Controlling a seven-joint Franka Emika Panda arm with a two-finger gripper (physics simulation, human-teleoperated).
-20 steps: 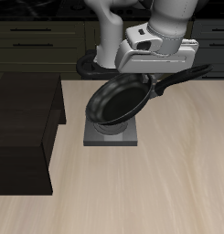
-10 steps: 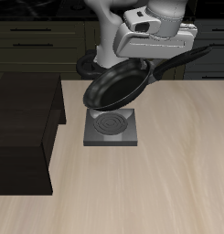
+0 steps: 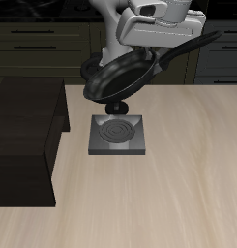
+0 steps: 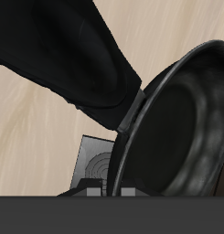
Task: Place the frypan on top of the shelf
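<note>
Nearest the table's front edge lies bare wood; farther back sits the grey burner plate, and beside it the dark shelf. Above the plate I hold the frypan in the air, tilted, my gripper clenched on the rim of its bowl, beside where the handle joins. The pan is rigid and looks heavy at its bowl end, so held at the rim it may still tilt about my fingers. The hold is already on the bowl, I judge.
</note>
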